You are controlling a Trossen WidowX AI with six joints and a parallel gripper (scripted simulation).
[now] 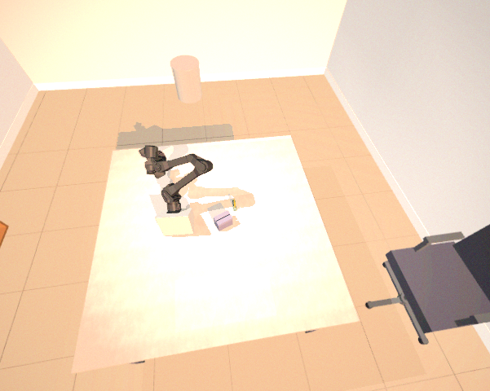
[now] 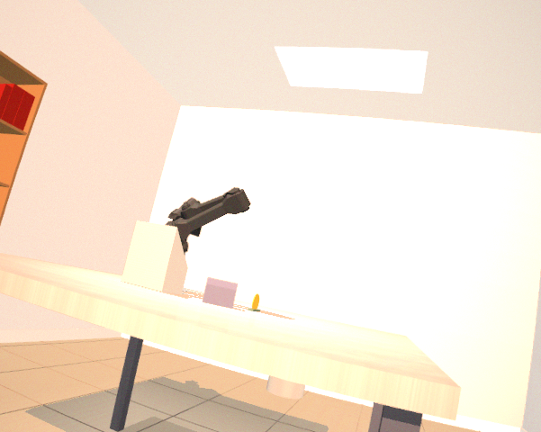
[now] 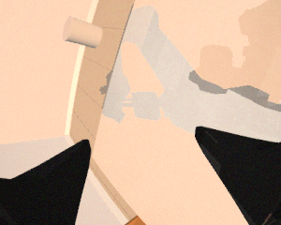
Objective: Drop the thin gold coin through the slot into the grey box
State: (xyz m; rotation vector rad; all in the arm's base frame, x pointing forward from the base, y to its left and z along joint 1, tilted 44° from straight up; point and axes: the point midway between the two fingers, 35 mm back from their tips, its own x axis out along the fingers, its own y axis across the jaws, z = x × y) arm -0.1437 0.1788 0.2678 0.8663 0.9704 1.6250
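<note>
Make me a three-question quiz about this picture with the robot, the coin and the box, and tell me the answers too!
1. Where is the gold coin?
A. standing in its green holder on the table
B. between the robot's fingers
C. lying on the floor

2. What colour does the slotted box look?
A. bright red
B. pale pinkish-grey
C. dark blue

3. How is the gripper right now?
A. shut on the coin
B. shut on nothing
C. open, holding nothing

Answers:
1. A, since the exterior view shows the coin upright in the holder beside the box.
2. B, since the box looks pale pinkish-grey in both the exterior and top views.
3. C, since the wrist view shows the two dark fingers spread wide with nothing between them.
</note>
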